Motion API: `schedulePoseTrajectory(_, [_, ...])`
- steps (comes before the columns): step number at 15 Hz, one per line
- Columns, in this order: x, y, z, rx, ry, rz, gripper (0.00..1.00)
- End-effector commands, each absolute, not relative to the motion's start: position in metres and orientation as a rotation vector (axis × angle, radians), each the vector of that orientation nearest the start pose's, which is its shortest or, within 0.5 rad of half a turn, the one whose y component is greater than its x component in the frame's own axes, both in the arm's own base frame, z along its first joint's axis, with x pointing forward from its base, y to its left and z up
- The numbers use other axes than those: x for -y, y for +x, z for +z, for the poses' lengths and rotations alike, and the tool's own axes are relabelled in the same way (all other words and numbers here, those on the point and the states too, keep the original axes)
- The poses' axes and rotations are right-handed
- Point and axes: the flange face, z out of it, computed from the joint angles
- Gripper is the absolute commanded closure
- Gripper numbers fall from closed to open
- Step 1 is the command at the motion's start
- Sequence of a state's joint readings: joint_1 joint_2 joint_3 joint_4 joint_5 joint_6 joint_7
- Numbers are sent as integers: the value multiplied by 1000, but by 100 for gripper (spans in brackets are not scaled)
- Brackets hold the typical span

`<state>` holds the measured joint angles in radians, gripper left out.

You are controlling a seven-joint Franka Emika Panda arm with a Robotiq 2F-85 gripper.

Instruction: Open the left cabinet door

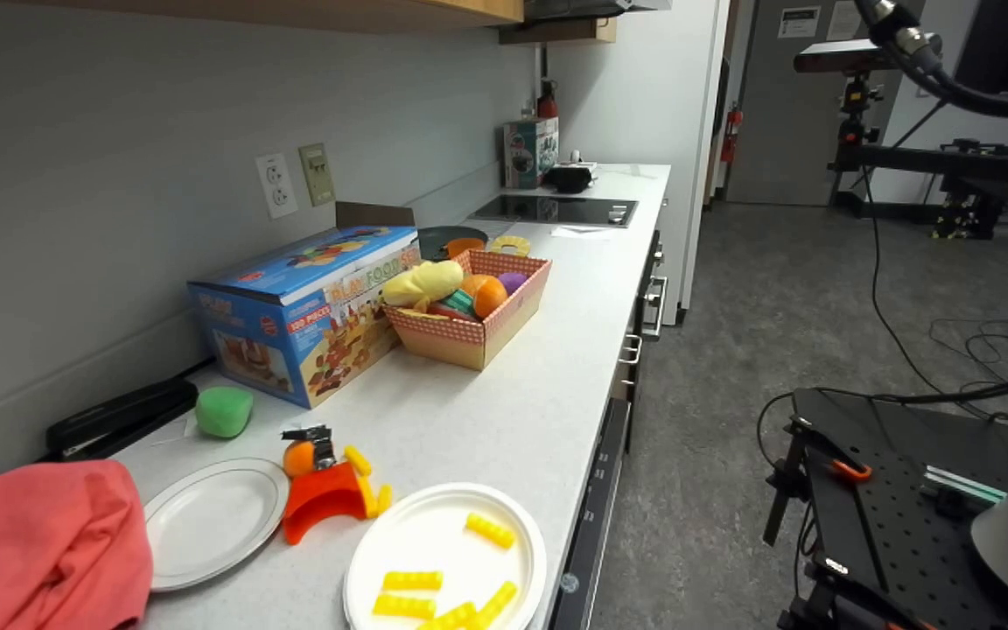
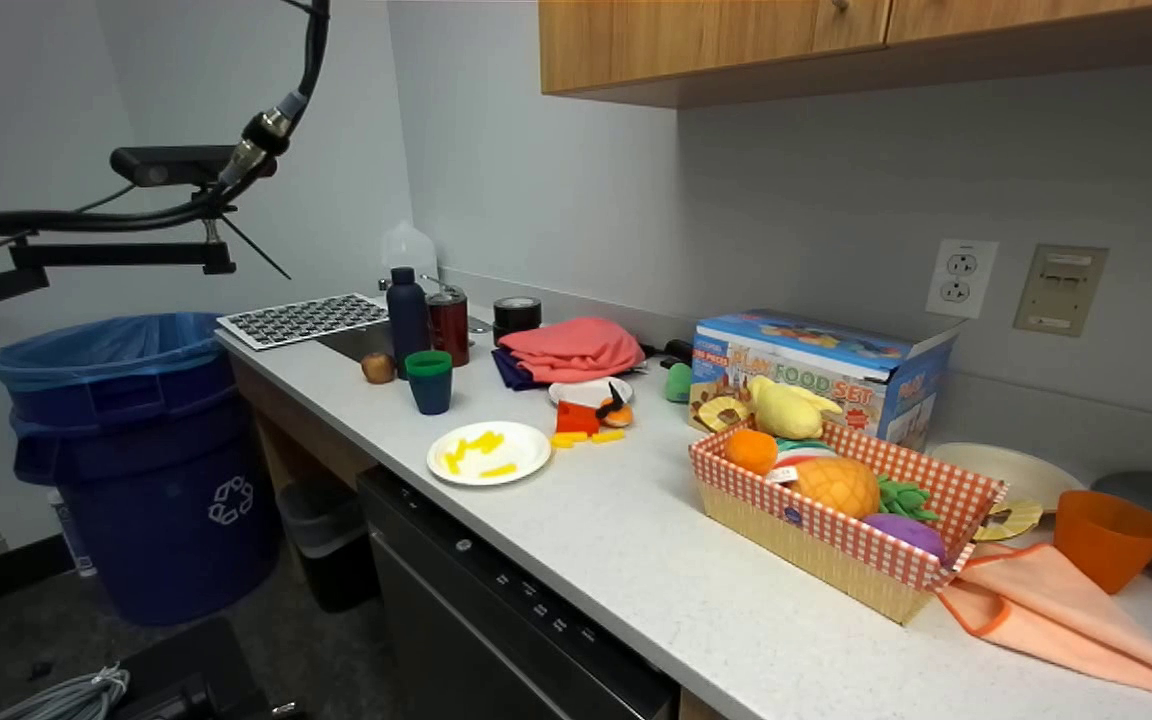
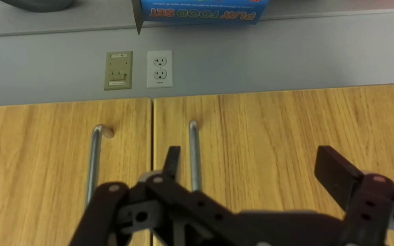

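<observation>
Hanging before the left cabinet door [image 3: 272,136], the claw [image 3: 250,162] has its fingers [image 3: 333,174] spread wide apart. The wrist view stands upside down, so this door fills the right side there; it is closed, with a thin dark gap between it and the right door [image 3: 39,153]. Its metal handle [image 3: 195,153] shows between the fingers, much closer to one than to the other; whether they touch, I cannot tell. The right handle [image 3: 93,160] shows outside the spread, one end hidden by the claw.

In an exterior view, the left cabinet door shows only its bottom part, above the desk [image 2: 586,550]. On the desk, a play food box [image 2: 816,360] stands near the wall [image 2: 816,200], with a basket [image 2: 806,550] of toy food [image 2: 836,487] just in front of it. An orange cup [image 2: 1106,540] and a peach cloth [image 2: 1066,620] are near the basket. Elsewhere on the desk, yellow strips [image 1: 412,580] lie on a white plate [image 1: 421,534], and a second plate [image 1: 215,516] rests just beside a pink cloth [image 1: 40,542].
</observation>
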<state>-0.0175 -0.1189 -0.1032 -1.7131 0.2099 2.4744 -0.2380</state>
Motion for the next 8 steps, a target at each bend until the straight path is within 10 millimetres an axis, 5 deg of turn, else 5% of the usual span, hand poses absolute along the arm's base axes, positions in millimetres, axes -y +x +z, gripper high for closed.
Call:
schedulePoseTrajectory(1, [94, 590, 741, 66, -2781, -1414, 0])
schedulePoseTrajectory(8, [108, 618, 737, 122, -2704, -1393, 0])
